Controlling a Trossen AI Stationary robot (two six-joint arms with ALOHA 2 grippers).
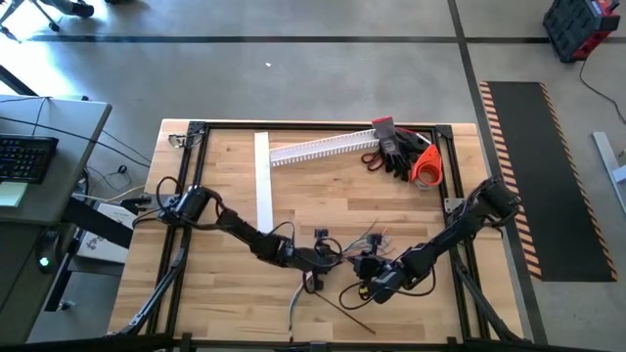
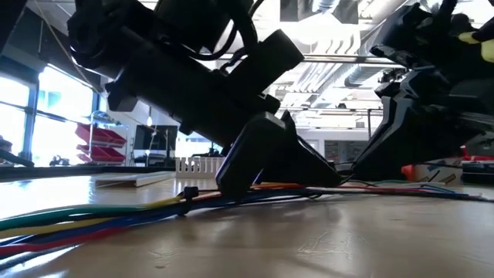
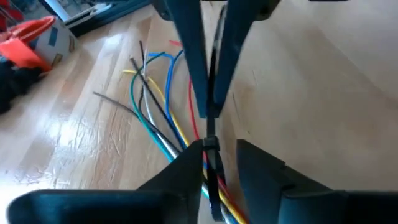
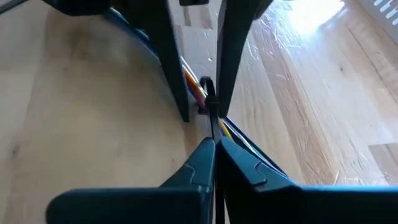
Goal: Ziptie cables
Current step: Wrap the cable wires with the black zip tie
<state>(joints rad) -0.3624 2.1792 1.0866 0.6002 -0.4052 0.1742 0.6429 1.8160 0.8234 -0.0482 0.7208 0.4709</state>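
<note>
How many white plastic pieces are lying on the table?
2: the flat white strip lies left of centre; the slotted white channel lies near the far edge. Others may be hidden.

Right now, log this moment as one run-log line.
step: cinching ziptie on cables | right pincer: shut on ziptie tail | left pincer: astride cables | table front centre

An industrial workshop or lab. A wooden table point(image 1: 323, 196) stands on bare concrete floor, with striped hazard matting point(image 1: 533, 176) at 3 o'clock, a keyboard desk point(image 1: 39, 161) at 9 o'clock. Exposed ceiling ducts point(image 2: 340, 73) and red parts bins point(image 2: 99, 143) show behind.
</note>
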